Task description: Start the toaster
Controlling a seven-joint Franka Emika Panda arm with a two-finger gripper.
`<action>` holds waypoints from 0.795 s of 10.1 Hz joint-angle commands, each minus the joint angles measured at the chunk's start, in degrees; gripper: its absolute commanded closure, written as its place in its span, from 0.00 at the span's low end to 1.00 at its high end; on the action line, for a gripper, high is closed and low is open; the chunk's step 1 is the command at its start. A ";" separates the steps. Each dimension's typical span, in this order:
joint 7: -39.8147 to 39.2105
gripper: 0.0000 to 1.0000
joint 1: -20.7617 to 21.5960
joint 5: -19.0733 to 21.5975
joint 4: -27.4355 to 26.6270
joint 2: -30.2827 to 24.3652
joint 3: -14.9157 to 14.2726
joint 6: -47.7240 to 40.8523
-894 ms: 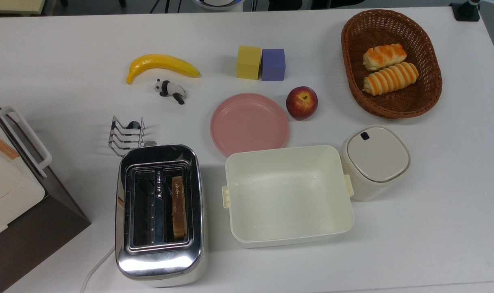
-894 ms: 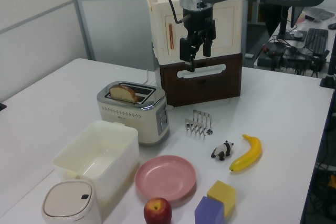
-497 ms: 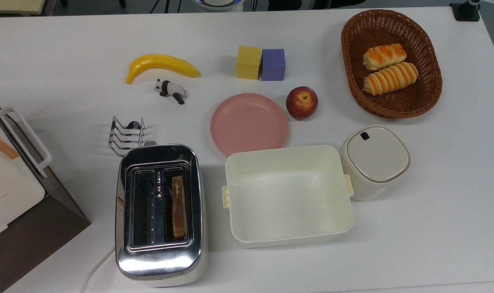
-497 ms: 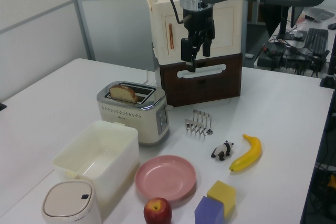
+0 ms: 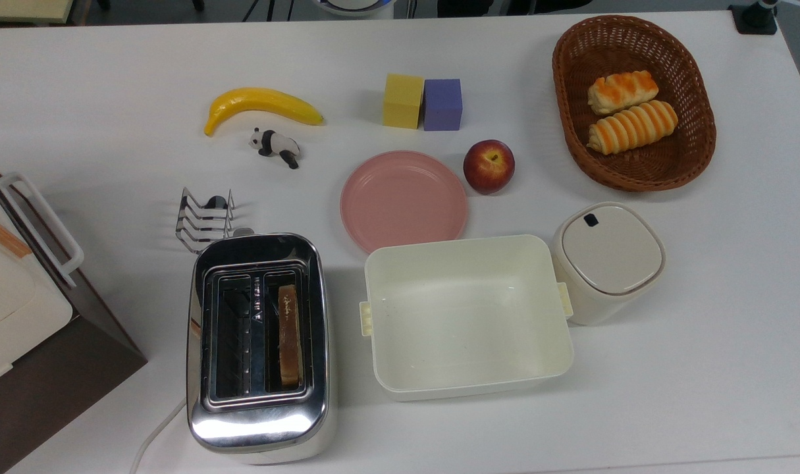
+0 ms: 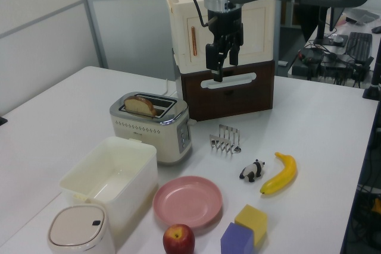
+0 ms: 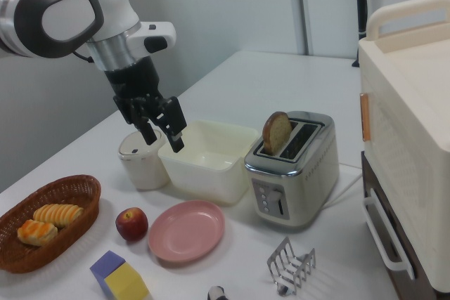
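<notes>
A: So where's this at? The toaster [image 5: 258,345] sits at about 7 o'clock on the table [image 5: 110,66] in the top view, bread slice [image 5: 289,334] up in one slot, nothing pressed yet I'd say.

B: Yep, approach step. The gripper [image 7: 160,130] hangs high with its fingers a bit apart, empty. Next it needs to drop onto the lever [image 7: 280,206], which the right view shows on the front panel.

Gripper [image 7: 163,133] aloft — fingers [image 6: 211,56] parted, pointing down, empty

Panda figurine [image 7: 217,293] cut by right view's bottom edge.
</notes>
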 commanded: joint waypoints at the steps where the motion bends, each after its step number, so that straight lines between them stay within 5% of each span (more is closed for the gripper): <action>1: -3.75 1.00 0.23 2.48 -2.86 -0.87 -1.39 4.21; 5: -3.58 1.00 0.15 2.39 -5.59 -0.52 -1.48 8.69; 8: -3.41 1.00 -0.47 2.13 -5.42 7.71 -1.65 19.82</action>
